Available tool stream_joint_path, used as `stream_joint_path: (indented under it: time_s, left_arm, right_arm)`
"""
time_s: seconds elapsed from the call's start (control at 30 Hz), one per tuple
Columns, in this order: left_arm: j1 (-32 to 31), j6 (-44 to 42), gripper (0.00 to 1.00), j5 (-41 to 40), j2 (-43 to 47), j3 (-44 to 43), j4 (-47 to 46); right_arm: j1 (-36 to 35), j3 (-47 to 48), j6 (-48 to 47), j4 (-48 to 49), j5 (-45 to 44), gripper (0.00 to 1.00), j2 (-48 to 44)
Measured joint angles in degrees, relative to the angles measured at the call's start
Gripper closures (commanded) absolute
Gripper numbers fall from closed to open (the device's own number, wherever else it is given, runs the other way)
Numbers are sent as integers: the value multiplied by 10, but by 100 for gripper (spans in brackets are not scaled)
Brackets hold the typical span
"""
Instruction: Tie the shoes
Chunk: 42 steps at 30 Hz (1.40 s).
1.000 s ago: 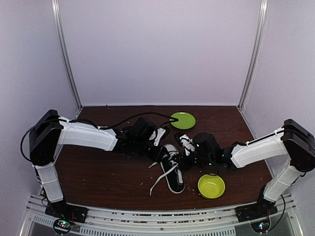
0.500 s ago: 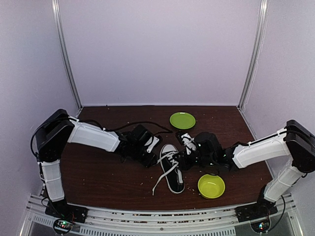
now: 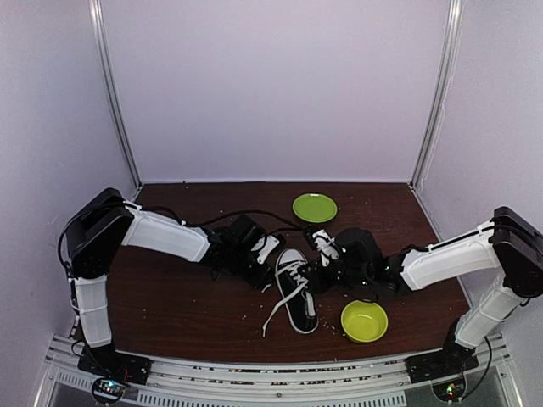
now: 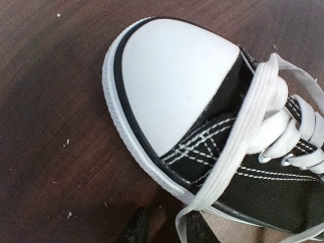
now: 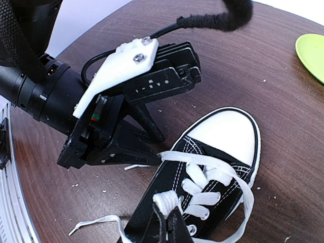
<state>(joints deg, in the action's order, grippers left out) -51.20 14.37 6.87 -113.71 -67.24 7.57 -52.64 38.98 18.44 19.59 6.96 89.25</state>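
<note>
- Found the sneaker (image 3: pixel 297 292) upright on its sole on the table (image 3: pixel 178 305), between the two arms, white toe cap (image 4: pixel 172 76) toward the far wall and a green bowl (image 3: pixel 364 321) near the heel end.
- Saw the left gripper (image 4: pixel 164 232) low at the flank beside the toe, jaws partly apart astride a lace strand (image 4: pixel 238 147) running down from the front eyelets; no firm pinch visible there.
- Saw the right gripper (image 5: pixel 169 227) clamped tight, with a lace bunch (image 5: pixel 163 201) pinched at its tips by the upper eyelets.
- Noted a loose lace end (image 5: pixel 96 221) trailing on the wood on the left gripper's side, and no knot or bow anywhere.
- Judged the step in hand as gathering: one lace into each gripper ahead of the first crossover, so the task looked early.
- Judged the next move as closing the left jaws squarely on the flat strand, then drawing both laces up and apart for enough slack to cross, without dragging the light shoe along.
</note>
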Motion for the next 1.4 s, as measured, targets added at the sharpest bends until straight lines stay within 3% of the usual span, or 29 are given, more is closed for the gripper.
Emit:
stream_joint_path:
  time_s: [0.3,0.37,0.5,0.53,0.8,0.97,1.23,1.4]
  left_arm:
    - [4,-8,68,26,0,10,-23]
    - [5,-9,74,33,0,10,-25]
    - [6,-6,99,57,-2,16,-40]
    - [6,-8,100,67,-2,19,-45]
    - [5,21,100,94,8,44,-73]
    - [4,39,100,71,79,70,-51]
    - [-7,110,100,25,188,54,89]
    - [-75,171,100,66,188,31,151]
  right_arm:
    - [0,0,0,0,0,100,0]
    - [0,0,0,0,0,100,0]
    - [0,0,0,0,-1,100,0]
    - [0,0,1,0,-3,100,0]
    - [0,0,13,-1,-17,100,0]
    - [0,1,25,-7,-30,100,0]
    - [0,49,46,-63,-43,100,0]
    - [0,73,56,-97,-46,100,0]
